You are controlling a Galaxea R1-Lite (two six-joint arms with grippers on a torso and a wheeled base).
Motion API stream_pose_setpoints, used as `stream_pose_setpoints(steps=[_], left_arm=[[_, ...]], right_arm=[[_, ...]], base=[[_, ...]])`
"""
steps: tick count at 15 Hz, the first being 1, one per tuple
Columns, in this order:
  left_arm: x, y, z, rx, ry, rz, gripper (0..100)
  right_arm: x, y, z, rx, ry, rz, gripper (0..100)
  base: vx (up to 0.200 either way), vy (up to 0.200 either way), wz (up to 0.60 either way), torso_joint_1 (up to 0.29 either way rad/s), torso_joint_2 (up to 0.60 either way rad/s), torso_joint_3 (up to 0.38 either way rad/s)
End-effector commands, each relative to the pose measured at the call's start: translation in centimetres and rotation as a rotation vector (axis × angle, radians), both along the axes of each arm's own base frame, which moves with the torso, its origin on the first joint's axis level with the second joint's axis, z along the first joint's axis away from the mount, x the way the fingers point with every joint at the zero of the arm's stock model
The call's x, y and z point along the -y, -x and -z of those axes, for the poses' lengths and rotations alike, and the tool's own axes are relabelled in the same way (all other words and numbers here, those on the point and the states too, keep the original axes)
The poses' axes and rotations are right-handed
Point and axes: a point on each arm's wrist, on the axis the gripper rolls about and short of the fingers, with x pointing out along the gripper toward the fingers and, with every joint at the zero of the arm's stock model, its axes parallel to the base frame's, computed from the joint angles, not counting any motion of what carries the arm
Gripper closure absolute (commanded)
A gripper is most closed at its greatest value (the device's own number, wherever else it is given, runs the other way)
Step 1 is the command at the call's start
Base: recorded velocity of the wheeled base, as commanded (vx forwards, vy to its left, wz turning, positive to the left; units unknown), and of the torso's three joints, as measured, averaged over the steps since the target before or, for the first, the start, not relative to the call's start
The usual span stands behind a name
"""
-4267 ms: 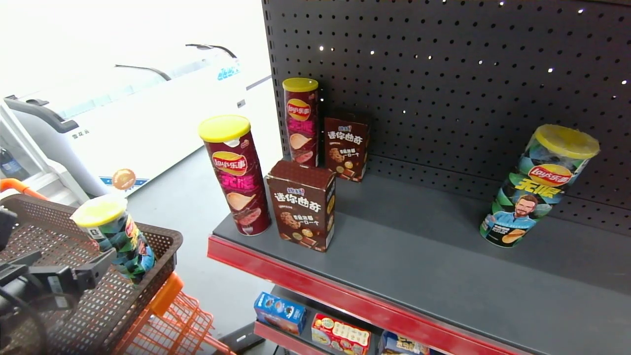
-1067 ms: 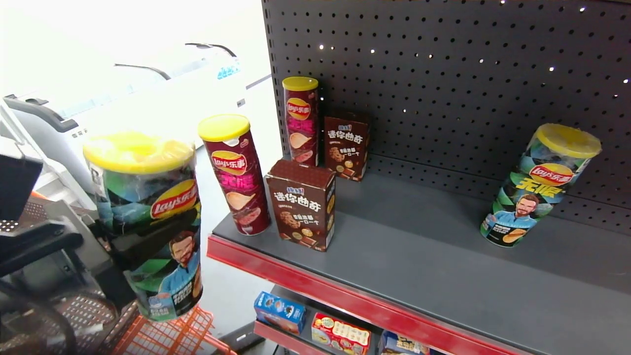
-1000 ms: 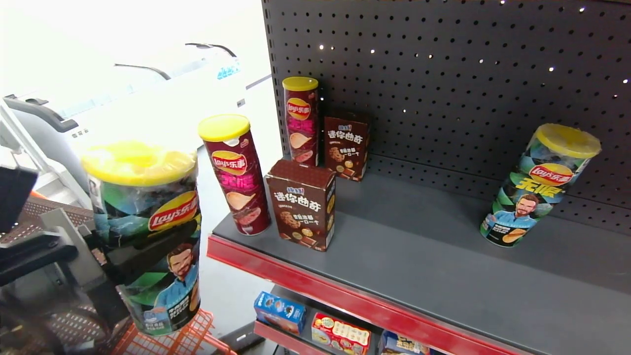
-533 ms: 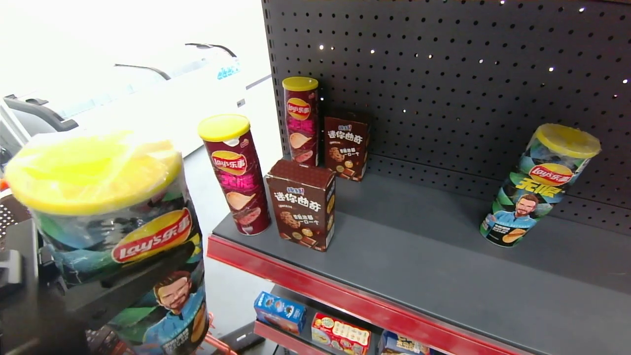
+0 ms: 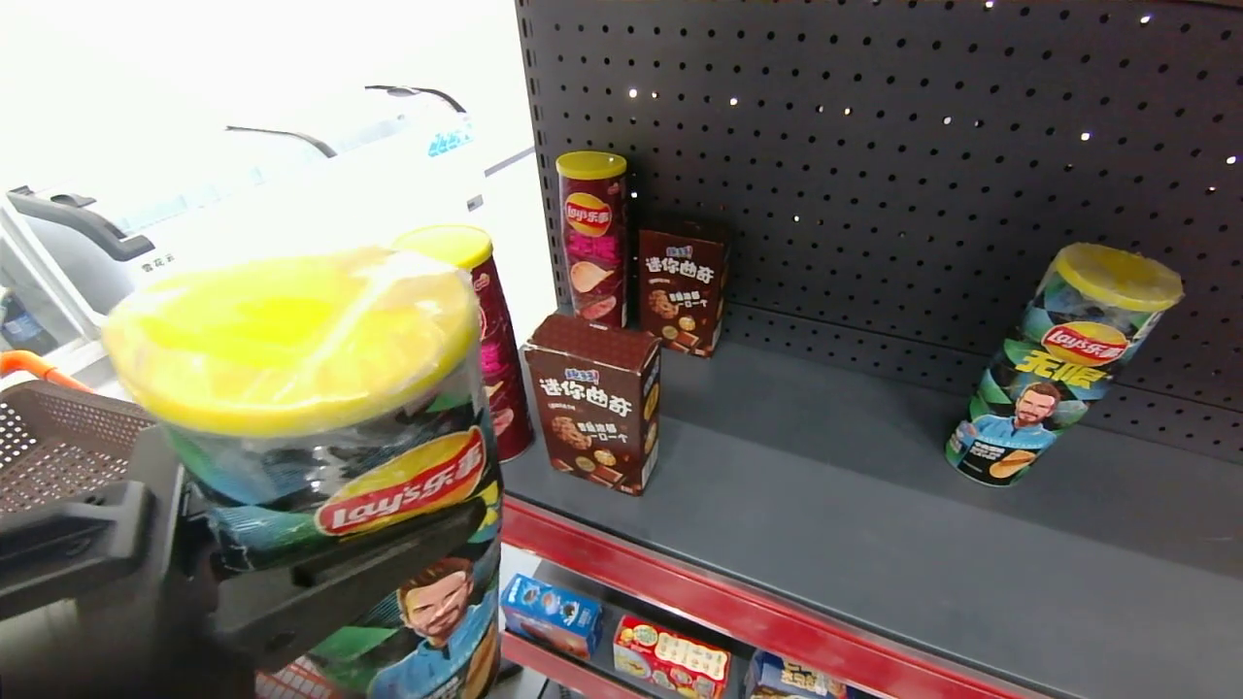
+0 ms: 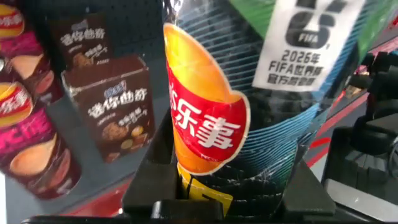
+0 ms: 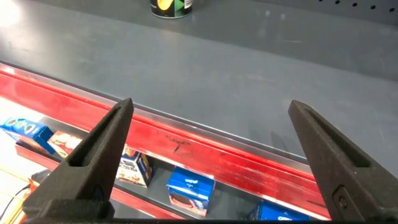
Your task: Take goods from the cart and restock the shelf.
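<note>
1. The can (image 5: 320,456), green with a yellow lid, hangs upright in the left gripper (image 5: 243,558), in the air and off the shelf (image 5: 825,505).
2. That gripper is clamped on the can's middle. One dark finger (image 5: 388,549) crosses the label's front, and the wrist view shows fingers (image 6: 149,183) pressed against both sides.
3. Just behind this gripper, on its left, sits the brown cart basket (image 5: 58,442).
4. Directly beyond the held can stands a red can (image 5: 500,369), partly hidden by it, at the shelf's front corner.
5. To the gripper's right and a little farther off is a brown box (image 5: 597,403), just beside that red can.
6. Farther back from the gripper, against the pegboard (image 5: 874,146), stand another red can (image 5: 590,238) and a second brown box (image 5: 683,286), side by side.
7. Well to the gripper's right, a second green can (image 5: 1063,364) stands upright near the pegboard.
8. The right gripper (image 7: 211,155) has its fingers spread wide with nothing between them. Below it runs the shelf's red front edge (image 7: 205,134).
9. Under that gripper, small packs (image 7: 189,190) lie on the lower shelf.
</note>
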Motion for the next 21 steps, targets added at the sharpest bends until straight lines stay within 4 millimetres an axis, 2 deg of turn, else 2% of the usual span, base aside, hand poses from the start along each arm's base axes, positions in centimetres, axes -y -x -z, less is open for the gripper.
stream_pose_setpoints(steps=[1, 2, 5, 9, 19, 21], left_arm=[[2.5, -2.9, 1.3, -0.011, -0.012, 0.026, 100], [3.4, -3.5, 1.3, 0.011, 0.008, 0.054, 100], [4.7, -3.5, 1.4, 0.012, 0.011, 0.109, 100], [5.1, -3.8, 1.1, 0.018, 0.015, 0.123, 100], [4.9, -3.8, 1.1, 0.018, 0.015, 0.119, 100], [4.7, -3.8, 1.1, 0.019, 0.016, 0.111, 100]], right_arm=[[0.0, 0.0, 0.0, -0.001, 0.001, 0.0, 0], [0.0, 0.0, 0.0, -0.001, -0.001, -0.002, 0], [0.0, 0.0, 0.0, -0.001, -0.001, -0.002, 0], [0.0, 0.0, 0.0, -0.001, -0.001, 0.0, 0], [0.0, 0.0, 0.0, -0.001, 0.001, 0.0, 0], [0.0, 0.0, 0.0, -0.001, -0.001, 0.0, 0]], base=[[0.0, 0.0, 0.0, 0.0, 0.0, 0.0], [0.0, 0.0, 0.0, 0.0, 0.0, 0.0], [0.0, 0.0, 0.0, 0.0, 0.0, 0.0], [0.0, 0.0, 0.0, 0.0, 0.0, 0.0], [0.0, 0.0, -0.6, 0.001, 0.0, 0.001], [0.0, 0.0, 0.0, 0.0, 0.0, 0.0]])
